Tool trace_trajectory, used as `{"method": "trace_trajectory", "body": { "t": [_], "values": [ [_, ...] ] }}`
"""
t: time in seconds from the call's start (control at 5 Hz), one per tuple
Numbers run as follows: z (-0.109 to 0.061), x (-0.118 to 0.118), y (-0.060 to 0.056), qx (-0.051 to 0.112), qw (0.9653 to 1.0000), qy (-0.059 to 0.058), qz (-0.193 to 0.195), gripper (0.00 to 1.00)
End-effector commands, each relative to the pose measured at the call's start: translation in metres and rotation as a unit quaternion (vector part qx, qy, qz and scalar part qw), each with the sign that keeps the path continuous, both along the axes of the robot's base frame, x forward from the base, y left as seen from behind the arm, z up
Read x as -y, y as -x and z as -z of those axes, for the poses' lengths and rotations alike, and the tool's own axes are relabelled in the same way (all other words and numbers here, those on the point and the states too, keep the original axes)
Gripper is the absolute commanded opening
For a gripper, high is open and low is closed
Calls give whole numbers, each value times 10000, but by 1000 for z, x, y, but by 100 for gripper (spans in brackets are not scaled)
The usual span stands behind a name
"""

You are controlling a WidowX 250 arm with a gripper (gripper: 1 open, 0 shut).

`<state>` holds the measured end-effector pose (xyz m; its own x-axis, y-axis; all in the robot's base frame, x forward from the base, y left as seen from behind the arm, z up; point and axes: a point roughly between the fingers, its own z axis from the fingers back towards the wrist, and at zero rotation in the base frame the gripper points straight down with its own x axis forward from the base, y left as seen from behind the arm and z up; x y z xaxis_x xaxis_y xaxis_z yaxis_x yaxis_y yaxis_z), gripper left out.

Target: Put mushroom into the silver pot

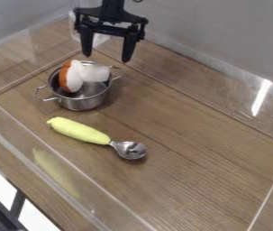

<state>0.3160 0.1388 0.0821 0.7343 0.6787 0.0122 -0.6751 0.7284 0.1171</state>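
The mushroom (78, 77) is a small toy with a rounded orange-red cap and a stubby white stem, and it lies tipped on its side, cap toward the left and the pale stem poking up to the right. It sits inside the silver pot (83, 94), a little round shiny steel pot with two small side handles, and it fills much of the opening, with the stem reaching over the rim. The pot stands on the wooden table (199, 126), toward the back left corner. The claw (112, 49) hangs above and behind the pot, a bit to the right of it, pointing straight down with its black fingers (89, 45) spread wide and nothing between them. There is clear air between the fingertips and the mushroom; they do not touch. Nearer the front of the table lies a yellow-handled metal spoon (97, 138), well apart from the pot.
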Motion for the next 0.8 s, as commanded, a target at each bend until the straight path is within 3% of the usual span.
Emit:
{"method": "trace_trajectory", "body": {
  "t": [0.0, 0.4, 0.6],
  "values": [
    [-11, -2, -2, 197, 9993, -157, -291, 100],
    [-2, 1, 5, 156, 9958, -193, -887, 100],
    [-3, -10, 9, 161, 9968, -185, -761, 100]
  ]
}}
